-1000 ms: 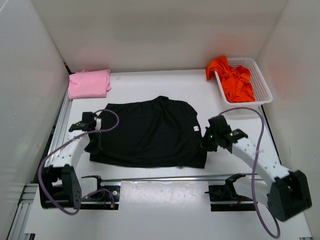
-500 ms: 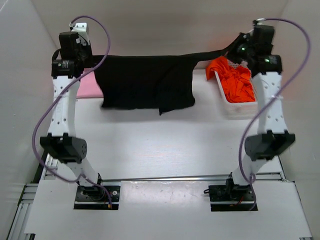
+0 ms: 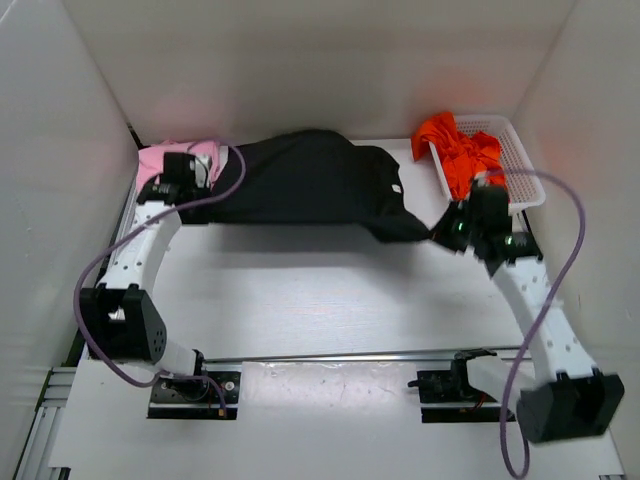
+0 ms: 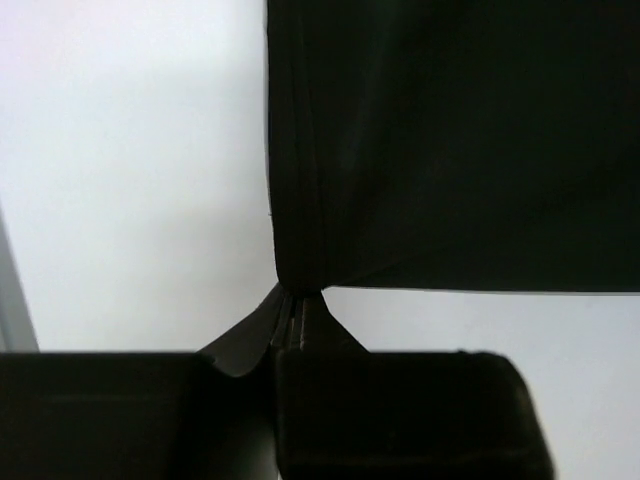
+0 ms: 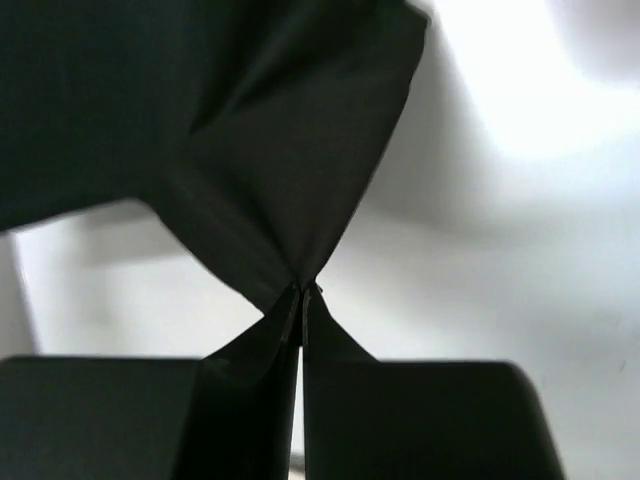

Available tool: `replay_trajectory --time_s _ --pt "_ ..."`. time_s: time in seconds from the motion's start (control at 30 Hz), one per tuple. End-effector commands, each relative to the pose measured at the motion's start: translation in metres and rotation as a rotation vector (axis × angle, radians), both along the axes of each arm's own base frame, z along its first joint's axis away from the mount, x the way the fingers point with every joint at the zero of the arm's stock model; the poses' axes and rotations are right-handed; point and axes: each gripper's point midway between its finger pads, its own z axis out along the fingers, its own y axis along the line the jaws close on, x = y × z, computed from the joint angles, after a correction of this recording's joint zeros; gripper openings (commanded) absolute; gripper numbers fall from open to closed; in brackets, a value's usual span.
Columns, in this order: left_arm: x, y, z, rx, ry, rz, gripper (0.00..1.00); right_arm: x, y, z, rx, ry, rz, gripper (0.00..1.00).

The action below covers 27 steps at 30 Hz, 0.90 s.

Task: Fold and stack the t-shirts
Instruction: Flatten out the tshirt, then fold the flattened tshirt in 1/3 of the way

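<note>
Top external view: the white table [image 3: 320,290] is enclosed by white walls [image 3: 320,70] on three sides. At its far right corner a white mesh basket [image 3: 523,160] is seen, with the orange-red t-shirt [image 3: 458,152] bundled in it and spilling over its left rim. At the far left corner the pink t-shirt [image 3: 158,160] is laid, partly covered by the left gripper [image 3: 186,186]. Between these two, the black t-shirt [image 3: 310,180] is held up in the air over the far half of the table, its long axis running left to right. It is bunched and domed in the middle, and a small white label [image 3: 397,190] is shown near its right end. Its left end is held by the left gripper just beside the pink shirt. Its right end is drawn to a point at the right gripper [image 3: 447,228], near the basket's front corner. In the left wrist view the fingers are seen clamped on a hemmed edge of the black fabric. In the right wrist view the fingers are pressed together on a gathered tip of it.
</note>
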Motion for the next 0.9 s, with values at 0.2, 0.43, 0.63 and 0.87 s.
replay_trajectory --time_s 0.2,0.43,0.63,0.87 --pt "-0.127 0.017 -0.107 0.064 0.287 0.035 0.10 -0.128 0.018 -0.131 0.062 0.183 0.006 0.00" --pt "-0.162 0.023 -0.134 0.089 0.368 0.044 0.10 -0.160 0.029 -0.170 0.060 0.299 0.014 0.00" --pt "-0.166 0.029 -0.129 0.117 0.331 0.063 0.10 -0.149 0.035 -0.156 0.018 0.260 0.030 0.00" --pt "-0.141 0.021 -0.107 0.077 0.273 0.044 0.10 -0.103 0.037 -0.124 -0.106 0.210 0.066 0.00"
